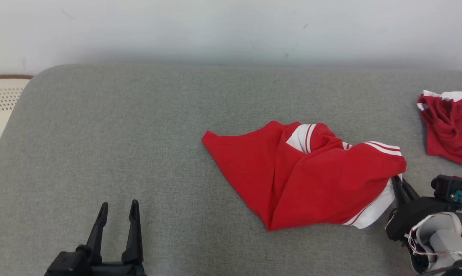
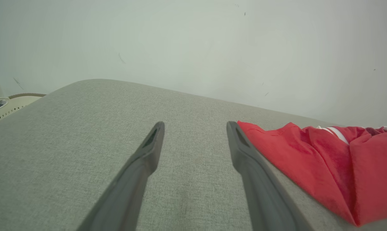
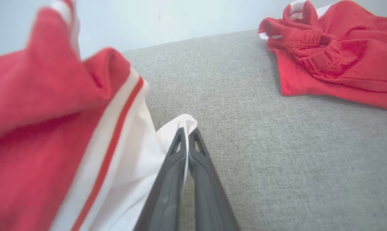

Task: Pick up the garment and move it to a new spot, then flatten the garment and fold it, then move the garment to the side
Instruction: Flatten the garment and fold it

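Note:
A red garment (image 1: 303, 176) with white, red-striped trim lies crumpled on the grey cushion (image 1: 139, 145), right of centre. My right gripper (image 1: 397, 183) sits at its right edge, shut on the white hem. In the right wrist view the white hem of the garment (image 3: 129, 166) is pinched between the closed fingers of the right gripper (image 3: 187, 133). My left gripper (image 1: 118, 209) stands open at the lower left, well apart from the cloth. The left wrist view shows the left gripper (image 2: 195, 126) spread over bare cushion, with the garment (image 2: 325, 166) to its right.
A second red garment (image 1: 449, 126) lies bunched at the far right edge, also seen as a red heap (image 3: 334, 54) in the right wrist view. A pale wall (image 1: 231, 30) runs behind the cushion. A cream perforated object (image 1: 1, 107) sits beyond the cushion's left edge.

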Controlling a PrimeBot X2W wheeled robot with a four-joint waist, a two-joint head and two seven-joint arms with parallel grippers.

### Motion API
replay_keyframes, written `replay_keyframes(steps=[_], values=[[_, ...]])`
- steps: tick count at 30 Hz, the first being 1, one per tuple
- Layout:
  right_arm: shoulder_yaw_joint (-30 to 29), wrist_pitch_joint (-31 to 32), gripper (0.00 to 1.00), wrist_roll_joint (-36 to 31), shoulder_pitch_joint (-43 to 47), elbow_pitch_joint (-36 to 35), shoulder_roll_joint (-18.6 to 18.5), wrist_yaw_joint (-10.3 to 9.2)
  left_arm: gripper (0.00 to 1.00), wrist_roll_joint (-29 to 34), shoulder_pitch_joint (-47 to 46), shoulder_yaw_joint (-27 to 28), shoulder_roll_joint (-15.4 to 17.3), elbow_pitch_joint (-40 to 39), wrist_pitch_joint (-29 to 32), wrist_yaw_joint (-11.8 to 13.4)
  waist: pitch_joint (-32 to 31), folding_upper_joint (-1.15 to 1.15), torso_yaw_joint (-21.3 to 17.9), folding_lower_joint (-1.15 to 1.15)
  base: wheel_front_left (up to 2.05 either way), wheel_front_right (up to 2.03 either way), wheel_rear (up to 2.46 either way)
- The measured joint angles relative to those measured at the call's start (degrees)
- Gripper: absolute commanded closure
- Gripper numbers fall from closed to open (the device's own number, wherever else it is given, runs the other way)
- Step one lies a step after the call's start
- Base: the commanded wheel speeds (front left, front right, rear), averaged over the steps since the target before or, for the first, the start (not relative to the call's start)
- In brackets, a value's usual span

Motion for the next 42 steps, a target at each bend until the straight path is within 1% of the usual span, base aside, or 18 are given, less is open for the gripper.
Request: replay_keyframes(steps=[7, 11, 14, 15, 16, 17, 18, 21, 24, 25, 26, 29, 32, 35, 38, 42], values=[[-3.6, 0.1, 1.0, 2.8, 9.3, -9.7, -0.9, 0.0, 0.0, -0.3, 1.7, 0.1, 0.0, 0.1, 0.0, 0.2, -2.3, 0.0, -2.4, -0.01, 0.0, 0.0, 0.0], [-7.0, 2.8, 1.0, 3.5, 15.6, -15.5, -1.6, 0.0, 0.0, -0.4, 2.4, 0.3, 0.0, 0.1, 0.0, 0.3, -3.4, 0.0, -4.1, -0.01, 0.0, 0.0, 0.0], [-10.7, 5.5, 1.0, 3.7, 20.5, -19.5, -1.6, 0.0, 0.0, -0.5, 2.8, 0.3, 0.0, 0.0, 0.0, 0.3, -4.1, 0.0, -5.3, -0.01, 0.0, 0.0, 0.0], [-13.5, 7.1, 1.0, 3.7, 23.6, -21.9, -1.2, 0.0, 0.0, -0.6, 2.9, 0.3, 0.0, 0.0, 0.0, 0.3, -4.5, 0.0, -6.0, -0.01, 0.0, 0.0, 0.0], [-14.9, 8.0, 1.0, 3.7, 25.1, -22.9, -0.9, 0.0, 0.0, -0.6, 2.9, 0.3, 0.0, 0.0, 0.0, 0.3, -4.6, 0.0, -6.3, -0.01, 0.0, 0.0, 0.0], [-14.9, 8.0, 1.0, 3.7, 25.1, -22.9, -0.9, 0.0, 0.0, -0.6, 2.9, 0.3, 0.0, 0.0, 0.0, 0.3, -4.6, 0.0, -6.3, -0.01, 0.0, 0.0, 0.0], [-16.1, 9.0, 1.0, 3.4, 26.7, -23.8, -0.5, 0.0, 0.0, -0.7, 3.0, 0.3, 0.0, 0.0, 0.0, 0.3, -4.8, 0.0, -6.5, -0.01, 0.0, 0.0, 0.0], [-18.6, 11.6, 1.0, 1.9, 30.3, -25.7, 1.5, 0.0, 0.0, -0.8, 3.0, 0.4, 0.0, 0.1, 0.0, 0.3, -5.1, 0.0, -7.1, -0.01, 0.0, 0.0, 0.0], [-20.7, 13.5, 1.0, -0.3, 31.4, -27.2, 3.2, 0.0, 0.0, -0.8, 2.9, 0.3, 0.0, 0.2, 0.0, 0.2, -5.2, 0.0, -7.4, -0.01, 0.0, 0.0, 0.0], [-21.5, 13.8, 0.58, -1.3, 31.6, -27.6, 3.7, 0.0, 0.0, -0.8, 2.9, 0.4, 0.0, 0.3, 0.0, 0.2, -5.3, 0.0, -7.4, -0.01, 0.0, 0.0, 0.0], [-22.6, 13.8, 0.0, -2.6, 31.9, -28.0, 4.1, 0.0, 0.0, -0.8, 2.9, 0.4, 0.0, 0.3, 0.0, 0.2, -5.4, 0.0, -7.3, -0.01, 0.0, 0.0, 0.0], [-26.0, 13.8, 0.0, -5.9, 32.6, -29.8, 5.5, 0.0, 0.0, -0.8, 2.9, 0.6, 0.0, 0.4, 0.0, -0.1, -5.6, 0.0, -7.2, -0.01, 0.0, 0.0, 0.0], [-29.2, 12.7, 0.0, -9.6, 32.8, -32.8, 6.3, 0.0, 0.0, -0.7, 3.0, 1.1, 0.0, 0.4, 0.0, -0.3, -5.8, 0.0, -7.2, 0.0, 0.0, 0.0, 0.0], [-31.3, 11.5, 0.0, -11.9, 33.0, -36.5, 8.2, 0.0, 0.0, -0.6, 3.1, 1.4, 0.0, 0.5, 0.0, -0.3, -5.9, 0.0, -7.1, 0.0, 0.0, 0.0, 0.0], [-31.9, 10.9, 0.0, -13.8, 33.2, -39.4, 9.6, 0.0, 0.0, -0.5, 3.2, 1.5, 0.0, 0.4, 0.0, -0.3, -6.2, 0.0, -6.9, 0.0, 0.0, 0.0, 0.0], [-31.3, 9.7, 0.0, -15.2, 33.2, -42.3, 11.4, 0.0, 0.0, -0.4, 3.6, 1.7, 0.0, 0.5, 0.0, -0.3, -6.7, 0.0, -6.7, 0.0, 0.0, 0.0, 0.0]])
